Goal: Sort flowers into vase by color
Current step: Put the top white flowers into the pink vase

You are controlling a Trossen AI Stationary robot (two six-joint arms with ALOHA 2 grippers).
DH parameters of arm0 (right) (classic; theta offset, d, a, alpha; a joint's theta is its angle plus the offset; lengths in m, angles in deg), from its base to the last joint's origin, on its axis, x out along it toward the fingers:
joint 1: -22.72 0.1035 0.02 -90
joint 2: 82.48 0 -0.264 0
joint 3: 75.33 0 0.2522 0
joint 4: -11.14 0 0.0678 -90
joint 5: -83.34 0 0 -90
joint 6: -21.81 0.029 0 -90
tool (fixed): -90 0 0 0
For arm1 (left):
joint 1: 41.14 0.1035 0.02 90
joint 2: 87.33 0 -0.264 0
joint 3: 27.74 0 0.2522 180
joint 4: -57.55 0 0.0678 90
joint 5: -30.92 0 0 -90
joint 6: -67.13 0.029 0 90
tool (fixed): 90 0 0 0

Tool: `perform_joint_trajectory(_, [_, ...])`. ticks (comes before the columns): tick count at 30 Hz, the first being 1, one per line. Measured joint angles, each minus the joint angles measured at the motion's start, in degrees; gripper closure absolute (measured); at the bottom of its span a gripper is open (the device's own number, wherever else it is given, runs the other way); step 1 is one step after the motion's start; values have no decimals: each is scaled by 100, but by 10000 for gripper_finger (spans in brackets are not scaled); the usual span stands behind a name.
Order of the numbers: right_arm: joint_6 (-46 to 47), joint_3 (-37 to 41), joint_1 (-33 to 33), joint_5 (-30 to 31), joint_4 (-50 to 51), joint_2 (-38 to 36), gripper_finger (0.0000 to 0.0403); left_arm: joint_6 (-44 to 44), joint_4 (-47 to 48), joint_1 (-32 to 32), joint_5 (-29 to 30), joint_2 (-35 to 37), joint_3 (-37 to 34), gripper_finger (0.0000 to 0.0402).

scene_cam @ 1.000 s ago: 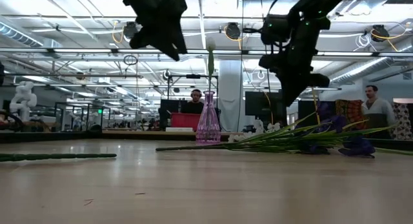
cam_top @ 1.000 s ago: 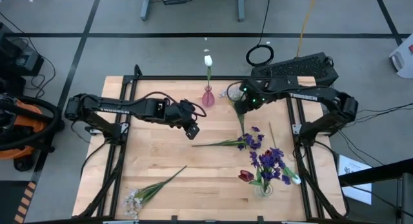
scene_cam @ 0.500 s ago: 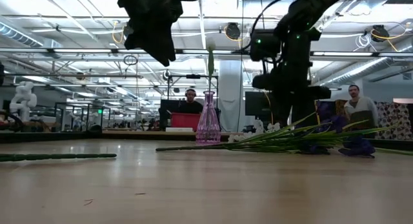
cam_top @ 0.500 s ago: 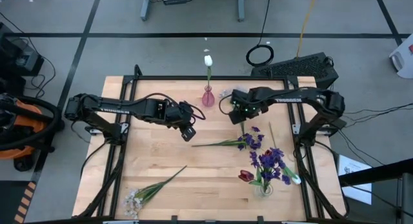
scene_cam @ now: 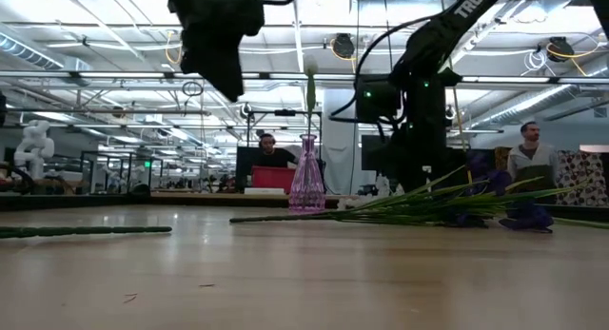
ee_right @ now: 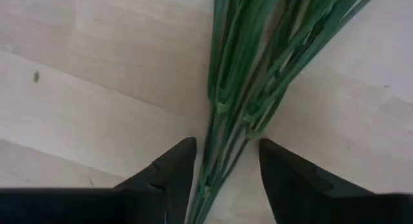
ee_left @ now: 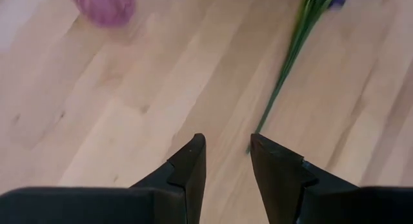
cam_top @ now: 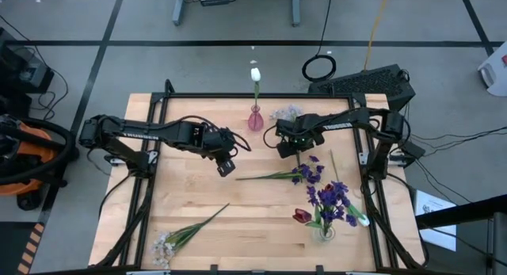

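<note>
Pale wooden planks form the surface seen from above, where a pink glass vase near the far edge holds one white tulip. The right tool hangs low just beside that vase, over a bundle of green stems whose tiny white blossoms spread at the far edge. The left tool hovers over bare wood near the middle, close to the stem tip of a lying purple flower. A clear vase with purple blossoms stands at the near right, and a white spray lies at the near left, likely awaiting sorting.

From the level camera, the pink vase stands upright, and the right tool is down among the green stems.

The left wrist camera shows its fingers parted and empty, the purple flower's stem ahead.

The right wrist camera shows open fingers straddling the green stems, apparently placed to close on them.
</note>
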Motion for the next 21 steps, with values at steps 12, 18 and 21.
perform_joint_trajectory(12, [265, -9, 183, 105, -106, 70, 350, 693, 608, -15, -318, 0, -710, 274])
perform_joint_trajectory(18, [252, 0, 221, 90, -156, 72, 392, 694, -302, -4, -735, -2, -1947, 274])
perform_joint_trajectory(21, [70, 19, 221, 99, -290, -3, 392, 501, -566, 24, -819, -1, -2355, 274])
